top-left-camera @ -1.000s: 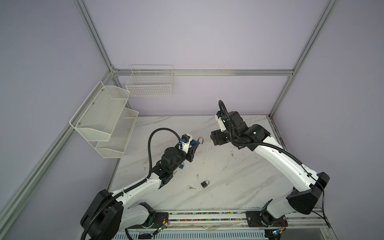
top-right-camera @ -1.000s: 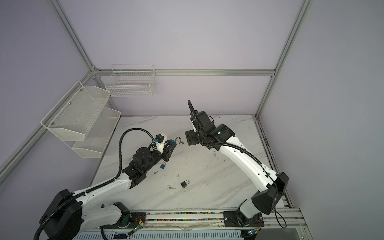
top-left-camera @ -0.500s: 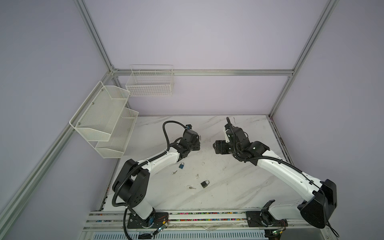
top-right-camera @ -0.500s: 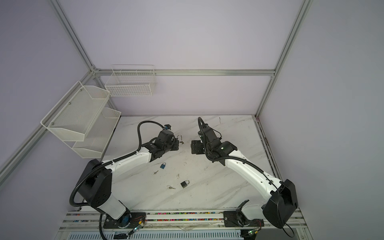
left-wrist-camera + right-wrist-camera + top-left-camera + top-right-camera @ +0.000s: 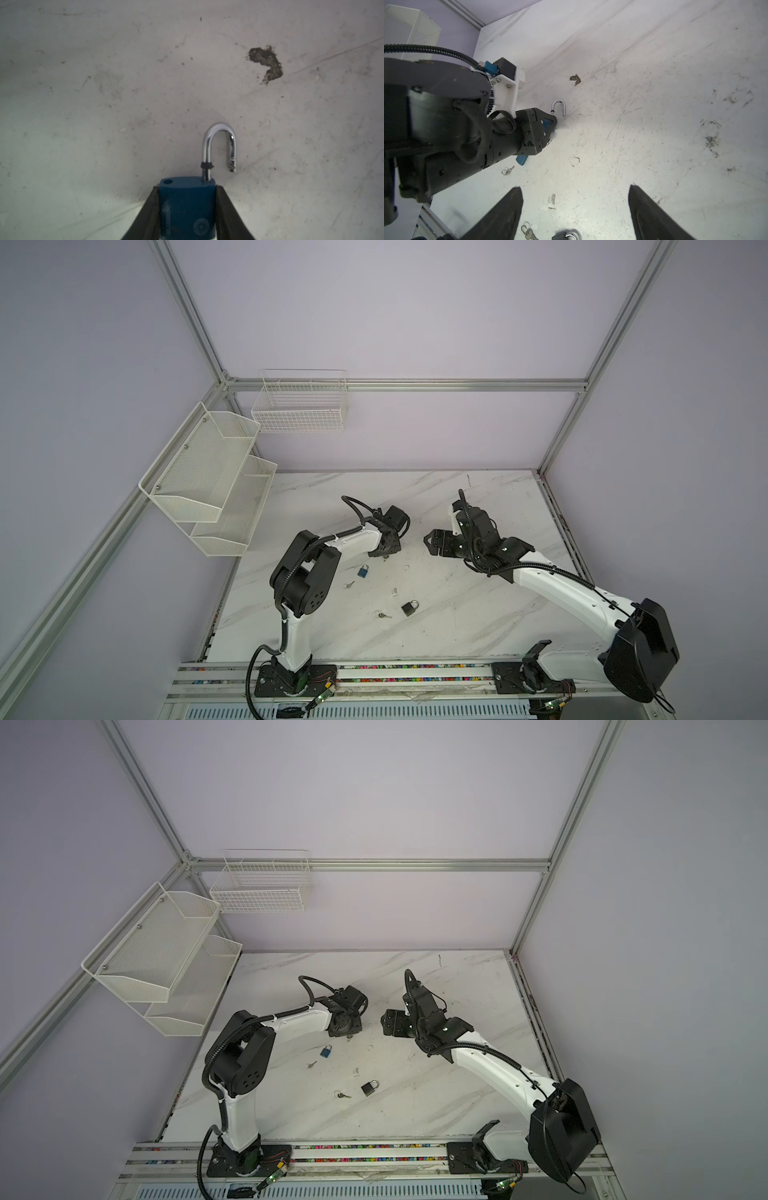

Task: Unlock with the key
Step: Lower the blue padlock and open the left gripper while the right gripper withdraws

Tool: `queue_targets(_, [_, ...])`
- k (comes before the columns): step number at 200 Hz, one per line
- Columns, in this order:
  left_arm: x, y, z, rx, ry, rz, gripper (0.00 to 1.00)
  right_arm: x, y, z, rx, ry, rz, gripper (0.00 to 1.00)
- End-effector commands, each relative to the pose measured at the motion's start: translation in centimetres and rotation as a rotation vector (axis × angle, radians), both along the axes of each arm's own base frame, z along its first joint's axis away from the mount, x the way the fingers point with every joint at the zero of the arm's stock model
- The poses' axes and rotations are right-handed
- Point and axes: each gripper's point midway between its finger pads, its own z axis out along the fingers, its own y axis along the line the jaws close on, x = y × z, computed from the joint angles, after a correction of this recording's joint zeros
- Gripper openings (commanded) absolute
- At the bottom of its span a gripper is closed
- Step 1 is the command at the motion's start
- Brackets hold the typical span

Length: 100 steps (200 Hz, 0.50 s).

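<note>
Left gripper [image 5: 186, 188] clamps blue padlock [image 5: 187, 207]; blurred emblem [image 5: 201, 226], perhaps a logo.

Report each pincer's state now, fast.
Left pincer: closed on the blue padlock, its shackle open.
Right pincer: open, holding nothing.
</note>
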Motion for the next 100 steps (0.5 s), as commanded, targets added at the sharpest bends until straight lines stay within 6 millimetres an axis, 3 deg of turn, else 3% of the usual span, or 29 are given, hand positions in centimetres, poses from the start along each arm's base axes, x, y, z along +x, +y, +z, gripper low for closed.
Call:
queue_targets(1, [2.9,-1.4,4.4,-0.043,-0.112,0.034,0.00,0.4,0.6,1.0,0.054,-0.023,0.010,0.83])
queue_targets(64, [2.5,-1.6,2.6,-0.031,-0.058,0.026,0.00,0.4,1.1,1.0,0.056,-0.024,0.041,0.83])
queue_targets(100, [2.2,-1.6,1.8,-0.033,-0.034,0.028,0.11,0.3,1.0,1.4,0.057,-0.034,0.048,0.83])
